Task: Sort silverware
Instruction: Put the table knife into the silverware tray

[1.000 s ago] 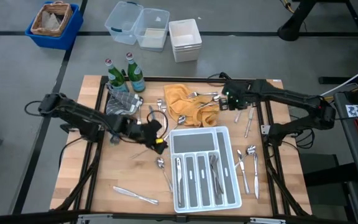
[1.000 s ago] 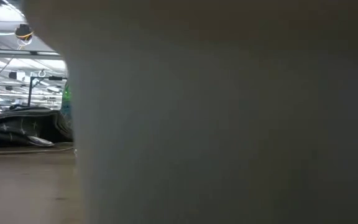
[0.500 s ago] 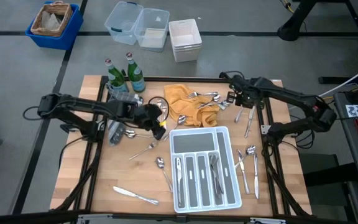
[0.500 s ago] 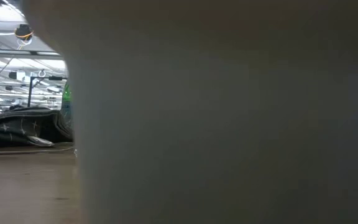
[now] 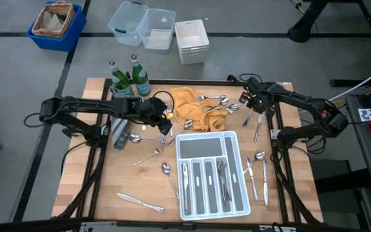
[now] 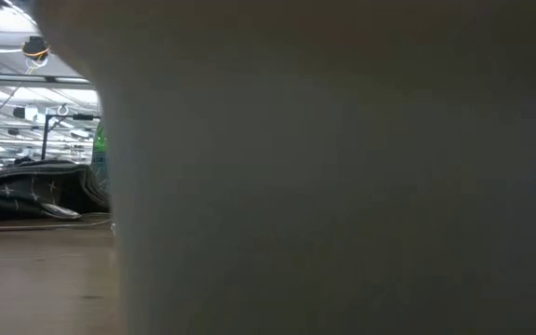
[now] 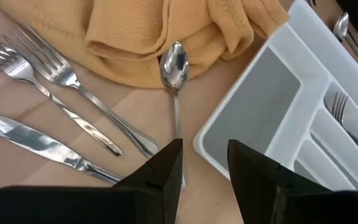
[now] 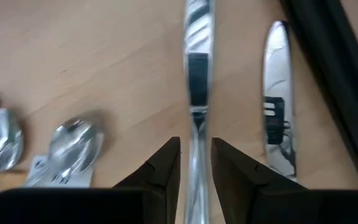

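Both claws over scattered silverware (image 5: 256, 164) on the worktop (image 5: 102, 183).

Left claw (image 7: 204, 163), parted and empty, hovers well above a spoon (image 7: 175, 68) handle between the yellow cloth (image 7: 160, 31) and white tray (image 7: 272, 106). Right claw (image 8: 195, 160), slightly parted, straddles a table knife (image 8: 197, 62) lying flat.

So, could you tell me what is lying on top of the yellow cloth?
Several spoons lie across the yellow cloth at its right side. Whether more silverware is tucked under its folds cannot be seen.
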`<action>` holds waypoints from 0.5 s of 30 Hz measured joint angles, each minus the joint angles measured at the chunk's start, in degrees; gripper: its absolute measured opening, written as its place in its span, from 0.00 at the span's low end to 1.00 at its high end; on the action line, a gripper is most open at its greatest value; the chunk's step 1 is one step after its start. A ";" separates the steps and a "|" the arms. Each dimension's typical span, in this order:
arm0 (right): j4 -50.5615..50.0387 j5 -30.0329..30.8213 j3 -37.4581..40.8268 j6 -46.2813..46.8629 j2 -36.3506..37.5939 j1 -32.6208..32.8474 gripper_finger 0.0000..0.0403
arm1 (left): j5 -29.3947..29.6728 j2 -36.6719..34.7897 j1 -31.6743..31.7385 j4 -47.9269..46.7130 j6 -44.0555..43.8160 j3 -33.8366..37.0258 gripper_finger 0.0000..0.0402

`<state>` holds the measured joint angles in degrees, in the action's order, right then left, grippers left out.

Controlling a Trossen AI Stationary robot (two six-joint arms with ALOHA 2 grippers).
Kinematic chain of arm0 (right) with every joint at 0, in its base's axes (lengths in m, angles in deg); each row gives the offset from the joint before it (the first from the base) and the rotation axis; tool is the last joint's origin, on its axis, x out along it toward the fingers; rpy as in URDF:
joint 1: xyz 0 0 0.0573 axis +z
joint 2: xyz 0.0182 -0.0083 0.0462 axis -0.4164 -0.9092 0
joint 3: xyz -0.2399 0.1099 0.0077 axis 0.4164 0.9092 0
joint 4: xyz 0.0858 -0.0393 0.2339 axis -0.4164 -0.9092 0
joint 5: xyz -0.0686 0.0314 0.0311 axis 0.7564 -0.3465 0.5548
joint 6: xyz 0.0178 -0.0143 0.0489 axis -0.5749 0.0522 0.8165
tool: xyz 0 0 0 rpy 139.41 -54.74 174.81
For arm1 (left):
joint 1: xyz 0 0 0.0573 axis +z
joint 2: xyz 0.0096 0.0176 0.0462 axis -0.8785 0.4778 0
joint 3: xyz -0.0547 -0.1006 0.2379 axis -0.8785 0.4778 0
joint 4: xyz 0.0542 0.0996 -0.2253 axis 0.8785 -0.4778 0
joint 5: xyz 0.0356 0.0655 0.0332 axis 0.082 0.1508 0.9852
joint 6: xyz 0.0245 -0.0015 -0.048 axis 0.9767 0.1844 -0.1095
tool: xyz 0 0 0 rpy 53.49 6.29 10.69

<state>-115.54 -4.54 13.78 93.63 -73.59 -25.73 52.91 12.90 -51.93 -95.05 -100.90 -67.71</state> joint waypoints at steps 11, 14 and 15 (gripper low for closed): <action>3.42 -2.07 0.34 0.06 -5.67 -1.91 0.23 | -0.01 0.00 0.01 0.00 2.22 0.00 0.29; 4.84 -2.27 0.34 -0.28 -7.74 -1.93 0.23 | -0.01 0.00 0.01 0.00 2.21 0.00 0.29; 4.97 -2.06 0.34 -0.30 -8.24 -1.93 0.23 | 0.01 0.00 0.01 -0.02 2.19 0.00 0.29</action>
<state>-110.57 -6.60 14.12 93.33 -81.84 -27.66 52.92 12.90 -51.92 -95.07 -98.71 -67.71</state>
